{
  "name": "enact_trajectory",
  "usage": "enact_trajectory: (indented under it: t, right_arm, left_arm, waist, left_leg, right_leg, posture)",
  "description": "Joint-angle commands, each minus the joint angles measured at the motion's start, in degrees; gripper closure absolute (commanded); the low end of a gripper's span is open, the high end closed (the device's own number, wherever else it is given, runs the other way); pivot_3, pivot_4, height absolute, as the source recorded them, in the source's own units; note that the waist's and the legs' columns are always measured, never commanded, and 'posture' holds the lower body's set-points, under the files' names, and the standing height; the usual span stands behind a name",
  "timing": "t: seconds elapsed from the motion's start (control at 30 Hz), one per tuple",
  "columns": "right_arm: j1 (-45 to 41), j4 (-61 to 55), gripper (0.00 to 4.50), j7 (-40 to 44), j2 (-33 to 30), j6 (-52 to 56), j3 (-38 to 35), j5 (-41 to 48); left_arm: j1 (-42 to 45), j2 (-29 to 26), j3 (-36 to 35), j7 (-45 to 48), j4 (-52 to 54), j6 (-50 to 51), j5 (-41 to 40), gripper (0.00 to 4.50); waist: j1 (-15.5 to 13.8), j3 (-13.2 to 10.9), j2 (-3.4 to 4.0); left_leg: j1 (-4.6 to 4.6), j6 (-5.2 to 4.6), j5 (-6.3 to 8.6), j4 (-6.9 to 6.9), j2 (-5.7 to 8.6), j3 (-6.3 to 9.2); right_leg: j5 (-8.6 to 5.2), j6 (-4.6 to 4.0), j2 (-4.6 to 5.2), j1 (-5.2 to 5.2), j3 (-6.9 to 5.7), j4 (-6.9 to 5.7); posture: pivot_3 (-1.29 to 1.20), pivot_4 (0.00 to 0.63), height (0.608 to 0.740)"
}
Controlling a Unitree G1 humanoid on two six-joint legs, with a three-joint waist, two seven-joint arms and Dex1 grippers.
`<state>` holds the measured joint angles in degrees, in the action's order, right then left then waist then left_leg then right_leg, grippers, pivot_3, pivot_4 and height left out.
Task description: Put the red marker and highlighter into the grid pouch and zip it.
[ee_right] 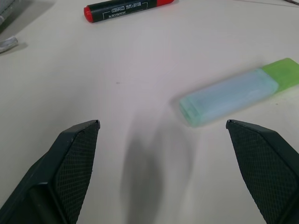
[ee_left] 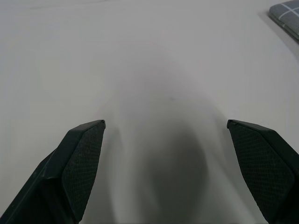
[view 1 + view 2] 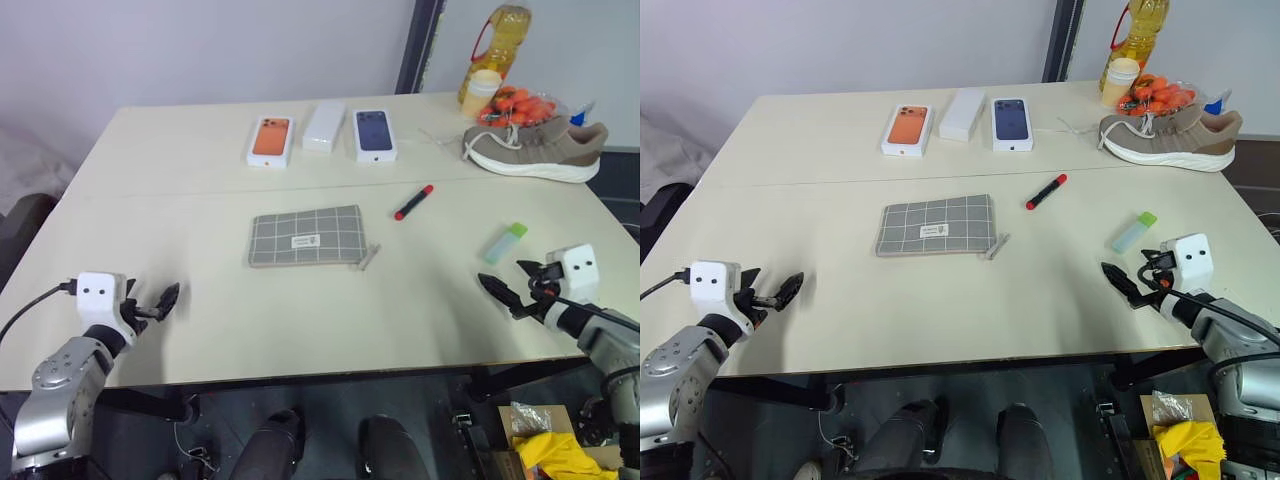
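Just highlighter [image 1: 238, 95] beyond right hand [image 1: 161, 135].

A: What colours am I reading on the table [image 3: 200, 330]?

B: I see cream. Grid pouch [image 3: 305, 236]: grey-olive, thin white grid, white label. Red marker [image 3: 413, 202]: red ends, black middle.

A: Highlighter [image 3: 505, 243]?

B: Pale translucent blue, light green cap. Phone boxes: one orange [image 3: 270, 140], one dark blue [image 3: 374, 134].

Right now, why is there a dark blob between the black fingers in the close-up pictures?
It's shadow. In the left wrist view a soft dark patch lies on the table between the fingers; in the right wrist view a fainter one falls beside the highlighter.
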<state>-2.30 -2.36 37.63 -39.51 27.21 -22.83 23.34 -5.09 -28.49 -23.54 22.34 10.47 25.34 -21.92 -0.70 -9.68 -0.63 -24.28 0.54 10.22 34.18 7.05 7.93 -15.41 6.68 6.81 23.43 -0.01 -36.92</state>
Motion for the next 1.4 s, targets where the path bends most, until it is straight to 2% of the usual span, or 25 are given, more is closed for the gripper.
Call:
enact_trajectory:
  t: [0.03, 0.33, 0.47, 0.6, 0.7, 0.93, 1.1, 1.27, 1.4]
  right_arm:
    - [-1.08, -0.65, 0.00, 0.08, -0.06, -0.79, -0.26, 0.41]
    - [-4.36, -2.91, 0.00, -0.69, 1.54, -1.62, 0.62, 1.25]
    - [-8.41, -6.64, 0.00, -0.22, 3.10, -0.24, 4.95, 2.08]
    - [-13.58, -9.65, 0.00, -1.23, 7.68, 0.56, 13.20, 0.74]
    - [-17.08, -9.44, 0.88, -3.26, 11.23, 1.03, 18.77, -1.75]
    - [-25.43, -1.27, 4.44, -8.69, 18.95, 1.27, 27.47, -8.41]
    - [-31.67, 9.11, 4.44, -13.30, 24.53, 2.31, 30.69, -13.29]
    - [-36.46, 20.97, 4.44, -18.62, 29.24, 4.79, 27.80, -13.89]
    - [-37.78, 24.79, 4.44, -19.35, 31.48, 4.37, 26.08, -13.08]
  left_arm:
    - [0.57, -0.04, -1.12, -0.82, 2.05, -0.50, -0.17, 0.03]
    - [4.19, 0.64, 0.39, -1.43, 0.66, -1.03, 0.32, 0.03]
    - [7.24, 1.58, 2.14, -1.26, 0.02, -4.09, 1.34, 0.03]
    - [7.71, 1.46, 5.71, 0.39, -1.29, -6.59, 3.61, 0.03]
    - [7.91, 1.49, 6.91, 1.20, -2.15, -7.28, 4.11, 0.00]
    - [8.96, 0.27, 8.58, 3.15, -4.13, -8.16, 5.67, 0.00]
    - [10.54, -1.17, 9.21, 4.32, -7.00, -10.19, 7.70, 0.00]
    - [13.27, -4.46, 12.20, 6.50, -12.86, -16.43, 12.81, 0.00]
    - [17.88, -7.03, 17.13, 9.55, -20.90, -25.33, 18.23, 0.00]
  waist:
    - [-0.01, 0.00, 0.00]
    - [-0.01, 0.00, 0.00]
    - [0.08, 0.00, 0.00]
    - [0.22, 0.00, 0.00]
    - [0.15, 0.00, 0.00]
    - [0.08, 0.00, -0.01]
    - [0.41, 0.00, -0.01]
    - [0.47, -0.01, 0.01]
    - [0.54, 0.00, 0.00]
  left_leg:
    - [0.00, 0.00, 0.00, 0.00, 0.00, 0.00]
    - [0.00, 0.00, 0.00, 0.00, 0.00, 0.00]
    - [0.00, 0.00, 0.00, 0.00, -0.01, 0.00]
    - [0.00, 0.00, 0.00, -0.01, -0.01, 0.00]
    - [-0.01, 0.00, 0.00, -0.03, -0.01, 0.00]
    - [-0.03, 0.00, -0.01, -0.01, 0.02, 0.01]
    - [-0.02, 0.01, -0.02, -0.03, 0.02, 0.02]
    - [-0.02, 0.03, -0.04, -0.04, 0.03, 0.02]
    - [0.01, 0.04, -0.04, -0.04, 0.04, 0.03]
  right_leg:
    - [0.00, 0.00, 0.00, 0.00, 0.00, 0.00]
    - [0.00, 0.01, -0.02, 0.00, 0.00, 0.01]
    - [0.01, 0.01, -0.03, 0.01, -0.01, 0.00]
    - [0.02, 0.03, -0.03, 0.02, 0.00, 0.02]
    - [0.04, 0.07, -0.04, 0.05, 0.00, 0.01]
    - [0.06, 0.07, -0.05, 0.06, -0.01, -0.01]
    - [0.12, 0.17, -0.13, 0.15, -0.01, -0.11]
    - [0.13, 0.17, -0.20, 0.17, 0.00, -0.15]
    - [0.15, 0.16, -0.24, 0.16, 0.00, -0.16]
  posture:
    - [0.00, 0.150, 0.740]
    - [0.00, 0.150, 0.740]
    - [0.00, 0.150, 0.740]
    - [0.00, 0.150, 0.740]
    - [0.00, 0.150, 0.740]
    - [0.00, 0.150, 0.740]
    - [0.00, 0.150, 0.740]
    - [0.00, 0.150, 0.740]
    - [0.00, 0.150, 0.740]
